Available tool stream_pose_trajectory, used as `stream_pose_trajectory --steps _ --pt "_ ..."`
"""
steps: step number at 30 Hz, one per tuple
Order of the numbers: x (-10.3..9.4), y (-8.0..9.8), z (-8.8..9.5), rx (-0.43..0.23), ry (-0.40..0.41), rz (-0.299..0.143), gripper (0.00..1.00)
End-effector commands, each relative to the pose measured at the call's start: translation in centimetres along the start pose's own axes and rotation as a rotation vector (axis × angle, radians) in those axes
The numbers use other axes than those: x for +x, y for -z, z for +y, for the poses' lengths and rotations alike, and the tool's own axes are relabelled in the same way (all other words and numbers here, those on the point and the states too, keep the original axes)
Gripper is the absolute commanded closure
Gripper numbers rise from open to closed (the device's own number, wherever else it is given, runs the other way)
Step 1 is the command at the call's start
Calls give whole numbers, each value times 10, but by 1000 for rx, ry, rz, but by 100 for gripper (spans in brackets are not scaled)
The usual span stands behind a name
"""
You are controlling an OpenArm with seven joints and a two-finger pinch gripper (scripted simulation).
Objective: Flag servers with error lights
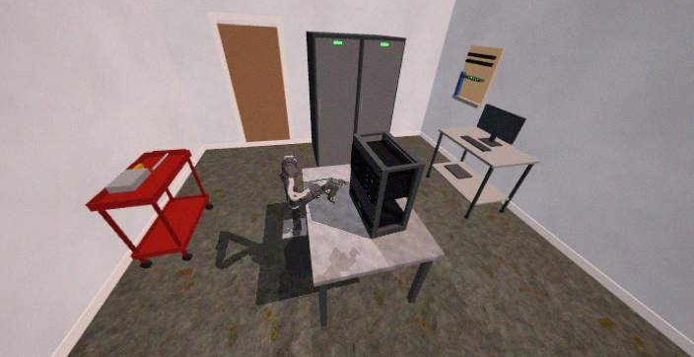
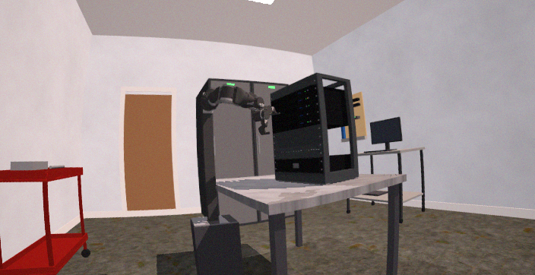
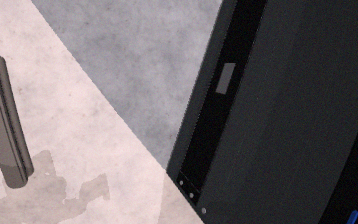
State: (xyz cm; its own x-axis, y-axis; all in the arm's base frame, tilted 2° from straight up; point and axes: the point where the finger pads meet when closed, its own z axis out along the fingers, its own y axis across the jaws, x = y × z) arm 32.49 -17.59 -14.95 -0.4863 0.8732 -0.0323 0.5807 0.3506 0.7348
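A black open-frame server rack (image 1: pixel 384 183) stands on the grey table (image 1: pixel 362 233). Its front face, with small blue and green lights, also shows in the exterior view (image 2: pixel 309 130). My gripper (image 2: pixel 264 120) is open and empty, hanging in the air just left of the rack's upper front face, close to it but apart. In the wrist view one finger (image 3: pixel 5 125) shows at the left edge over the table, and the rack's dark front (image 3: pixel 280 115) fills the right side, with a small grey label plate (image 3: pixel 225 78) and a blue sliver (image 3: pixel 352 217) at the bottom right. Yellow lights are too small to tell.
The arm's pedestal (image 2: pixel 216 236) stands at the table's left edge. Two tall grey cabinets (image 1: pixel 355 95) stand behind the table. A red cart (image 1: pixel 148 203) is at the left, a desk with a monitor (image 1: pixel 485 156) at the right.
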Motion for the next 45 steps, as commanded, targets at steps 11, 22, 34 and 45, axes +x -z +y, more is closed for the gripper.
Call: stream_pose_trajectory --steps 11,22,34,45 --pt "-19 14 50 -362 -78 -154 0" --pt "-38 37 72 -576 -120 -279 0" --pt "-49 56 80 -700 -138 -364 0" --pt "-51 59 81 -715 -140 -376 0"
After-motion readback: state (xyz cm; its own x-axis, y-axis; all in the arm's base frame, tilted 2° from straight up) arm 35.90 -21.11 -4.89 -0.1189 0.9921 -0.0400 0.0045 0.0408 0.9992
